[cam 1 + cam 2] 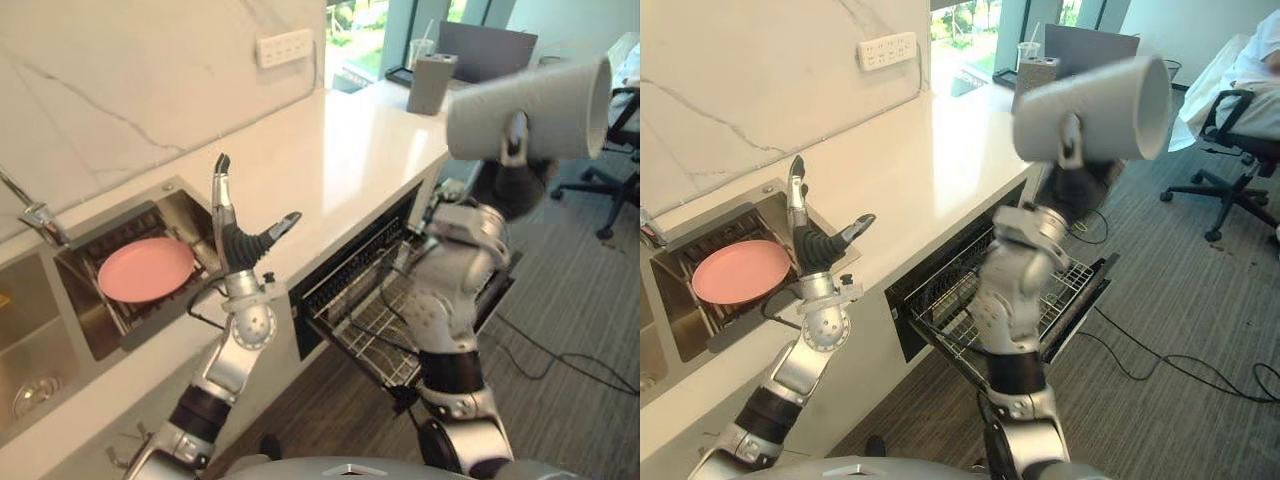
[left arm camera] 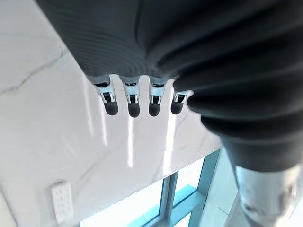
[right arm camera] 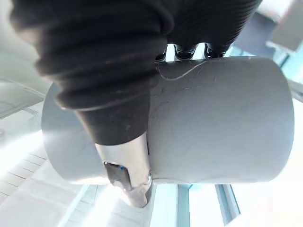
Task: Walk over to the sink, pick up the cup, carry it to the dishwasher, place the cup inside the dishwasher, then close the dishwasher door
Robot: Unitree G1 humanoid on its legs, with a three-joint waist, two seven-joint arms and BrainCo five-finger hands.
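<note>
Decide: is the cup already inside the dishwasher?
No, the right hand holds the grey cup up in the air, clear of the open dishwasher rack.

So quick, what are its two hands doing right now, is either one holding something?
Left hand: open, fingers straight, holding nothing.
Right hand: closed around the grey cup, which is raised and lying on its side.

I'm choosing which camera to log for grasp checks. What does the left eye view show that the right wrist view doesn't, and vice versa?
Left eye view: the raised, open left hand, a pink plate, the white counter and the dishwasher's pulled-out rack below it. Right wrist view: up close, the thumb across the cup's wall, fingers curled over its far side. Both: the grey cup held sideways in the right hand.
</note>
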